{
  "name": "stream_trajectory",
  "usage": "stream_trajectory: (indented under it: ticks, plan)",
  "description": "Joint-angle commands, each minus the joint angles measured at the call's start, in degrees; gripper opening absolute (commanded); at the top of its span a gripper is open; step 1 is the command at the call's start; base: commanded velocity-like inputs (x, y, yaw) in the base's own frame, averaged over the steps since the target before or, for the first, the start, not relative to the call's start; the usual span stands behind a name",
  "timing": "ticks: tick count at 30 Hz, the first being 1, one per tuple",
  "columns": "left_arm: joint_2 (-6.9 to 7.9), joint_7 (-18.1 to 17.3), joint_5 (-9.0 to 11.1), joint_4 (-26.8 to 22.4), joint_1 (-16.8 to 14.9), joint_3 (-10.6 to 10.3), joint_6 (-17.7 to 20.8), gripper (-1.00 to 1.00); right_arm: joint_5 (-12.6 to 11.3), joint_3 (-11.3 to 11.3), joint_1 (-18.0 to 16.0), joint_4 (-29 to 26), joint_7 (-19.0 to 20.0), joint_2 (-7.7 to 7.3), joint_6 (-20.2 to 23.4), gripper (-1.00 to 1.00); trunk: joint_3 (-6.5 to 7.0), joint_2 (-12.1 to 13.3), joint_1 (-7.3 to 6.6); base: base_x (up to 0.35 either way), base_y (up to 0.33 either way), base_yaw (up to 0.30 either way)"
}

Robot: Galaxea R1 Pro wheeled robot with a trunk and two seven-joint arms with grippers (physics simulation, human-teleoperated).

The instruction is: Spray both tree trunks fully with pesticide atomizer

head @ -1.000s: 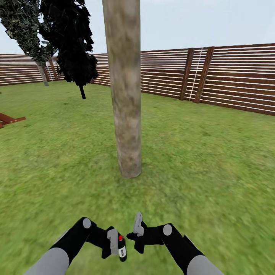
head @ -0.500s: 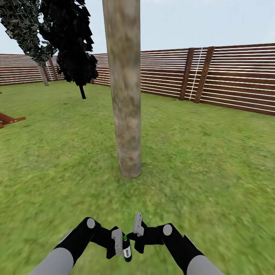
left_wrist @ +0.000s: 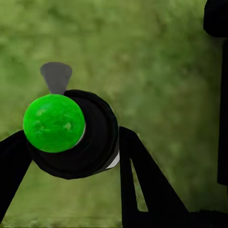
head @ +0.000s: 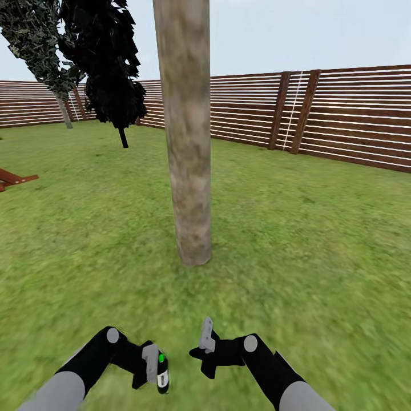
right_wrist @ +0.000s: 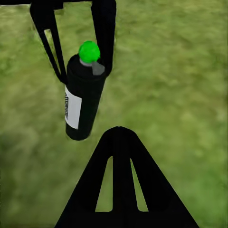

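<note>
The pesticide atomizer (head: 163,375) is a small black bottle with a white label, and its top now shows bright green. My left gripper (head: 155,368) is shut on it low over the grass, to the near left of the trunk's foot. In the left wrist view the green top (left_wrist: 53,122) faces the camera, with black fingers (left_wrist: 147,185) on either side of the body. The atomizer (right_wrist: 83,102) hangs upright in the right wrist view. One tree trunk (head: 185,142), pale and mottled, rises straight ahead. My right gripper (head: 206,338) hovers shut and empty beside the bottle.
Green lawn (head: 319,257) spreads all around. A brown slat fence (head: 348,114) runs along the back and right. A dark narrow tree (head: 108,63) and a greyer one (head: 40,51) stand at the back left. A reddish wooden piece (head: 14,180) pokes in at the left edge.
The atomizer's top has turned from red to green. My left gripper has carried the bottle first slightly right, then left and a little lower. The right arm has stayed put.
</note>
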Motion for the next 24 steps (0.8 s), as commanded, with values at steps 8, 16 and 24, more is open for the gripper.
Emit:
stream_trajectory:
  ticks: [8,16,24]
  plan:
    - [7.01,-0.02,0.24,0.12,0.01,0.16,0.23,-1.0,0.05,-0.02,0.0,0.3,0.09,-0.42,-0.1,-1.0,0.0,0.0,0.0,0.0,0.0,0.0]
    - [13.09,1.78,0.97,0.14,0.11,8.46,0.79,-1.0,-0.23,-0.71,0.03,1.54,-2.52,-5.28,-0.25,1.0,0.0,0.0,0.0,0.0,0.0,0.0]
    - [8.6,24.74,4.82,7.9,0.84,25.39,0.62,-1.0,-0.32,-20.79,0.33,20.3,-38.12,-10.61,-0.85,1.0,0.0,0.0,0.0,0.0,0.0,0.0]
